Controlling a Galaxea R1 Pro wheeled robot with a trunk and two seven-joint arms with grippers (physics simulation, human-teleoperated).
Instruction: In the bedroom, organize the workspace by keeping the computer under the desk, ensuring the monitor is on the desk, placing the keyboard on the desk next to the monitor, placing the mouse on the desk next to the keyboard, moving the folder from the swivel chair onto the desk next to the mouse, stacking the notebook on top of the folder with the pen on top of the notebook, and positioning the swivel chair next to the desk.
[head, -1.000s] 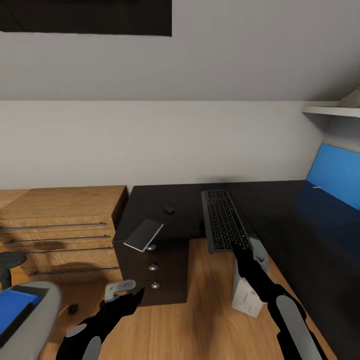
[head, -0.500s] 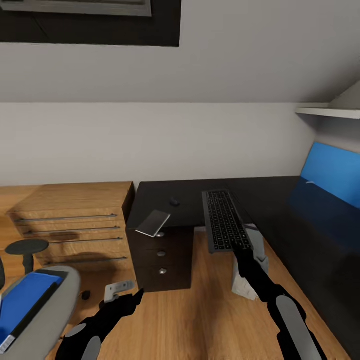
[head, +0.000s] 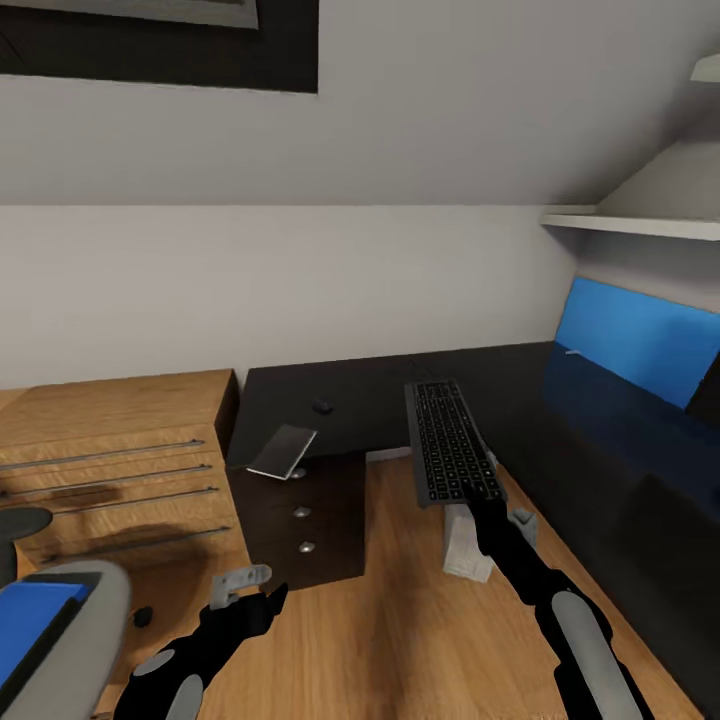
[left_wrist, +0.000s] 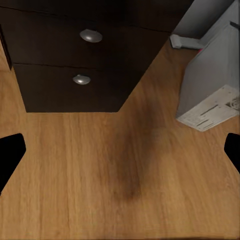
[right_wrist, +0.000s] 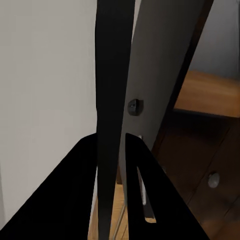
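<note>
My right pincer (head: 478, 497) clenched on keyboard (head: 448, 440), held over floor; view swung since last sec, desk (head: 400, 395) now just ahead. Left pincer (head: 252, 590) released, empty. Nxt: set kbd down by monitor (head: 640, 335).

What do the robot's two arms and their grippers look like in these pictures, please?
Both arms are matte black with grey oval panels set into the forearm links. The left gripper ends in short black fingers, whose tips appear as flat black shapes in the left wrist view. The right gripper is likewise black and slender. No cables or markings are visible.
</note>
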